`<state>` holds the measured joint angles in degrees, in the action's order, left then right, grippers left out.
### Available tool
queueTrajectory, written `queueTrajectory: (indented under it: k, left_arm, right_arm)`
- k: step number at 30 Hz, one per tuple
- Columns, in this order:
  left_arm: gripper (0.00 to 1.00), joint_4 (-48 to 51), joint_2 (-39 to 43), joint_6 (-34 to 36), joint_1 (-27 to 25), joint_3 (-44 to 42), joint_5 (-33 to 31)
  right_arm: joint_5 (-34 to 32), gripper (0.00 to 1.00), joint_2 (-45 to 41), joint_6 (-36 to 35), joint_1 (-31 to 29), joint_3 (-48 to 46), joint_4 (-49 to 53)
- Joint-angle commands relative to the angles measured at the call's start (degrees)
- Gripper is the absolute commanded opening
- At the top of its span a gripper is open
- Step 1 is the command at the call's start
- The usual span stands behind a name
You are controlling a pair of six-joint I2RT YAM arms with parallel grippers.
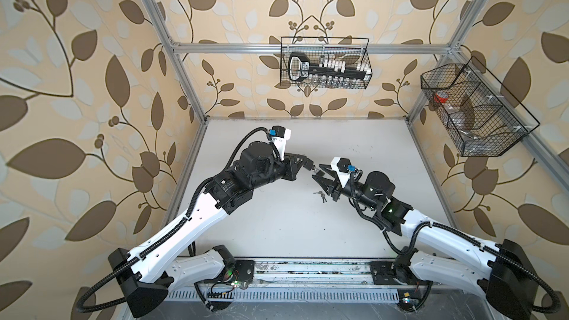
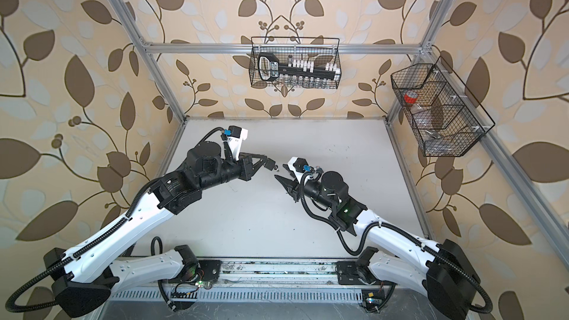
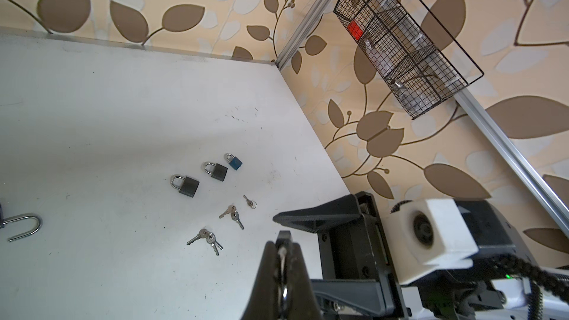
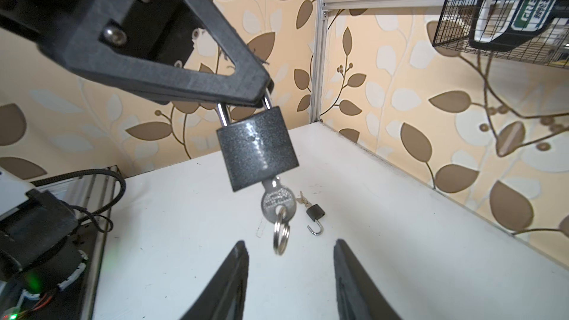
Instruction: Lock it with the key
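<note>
Left gripper [image 4: 264,93] is clamped on the shackle of a padlock [image 4: 257,152], hanging it above mid-table [image 1: 277,226]. This leaves its inserted key [image 4: 277,203] exposed. In a top view, the right gripper [image 1: 316,171] waits at the padlock's 4 o'clock, claws apart, likely to turn the key.

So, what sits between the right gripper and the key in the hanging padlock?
Only a split ring: in the right wrist view it dangles from the key in the padlock toward the open right gripper; nothing else.
</note>
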<state>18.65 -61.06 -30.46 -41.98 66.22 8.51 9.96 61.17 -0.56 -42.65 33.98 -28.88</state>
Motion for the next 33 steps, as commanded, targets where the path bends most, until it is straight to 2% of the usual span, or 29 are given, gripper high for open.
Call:
queueTrajectory:
  k: [1,4,8,23,33]
  left_arm:
    - [0.0,-3.17,1.6,-0.41,-0.07,-0.21,-0.45]
    - [0.0,-3.55,1.82,-0.49,-0.04,-0.73,-0.43]
    - [0.0,-3.81,1.39,-0.61,-0.04,-0.57,0.13]
    - [0.0,-4.26,1.56,-0.94,-0.04,-1.35,0.54]
    - [0.0,-4.33,1.47,-1.04,-0.05,-1.35,1.45]
  right_arm:
    - [-1.27,0.41,0.62,0.78,-0.31,1.04,-3.05]
    - [-1.08,0.36,0.71,1.06,-0.32,1.02,-3.44]
    - [-0.51,0.36,0.61,1.42,-0.29,1.09,-3.98]
    - [0.78,0.18,1.42,2.44,-0.29,1.6,-3.33]
    - [2.13,0.17,2.03,3.01,-0.32,2.3,-3.28]
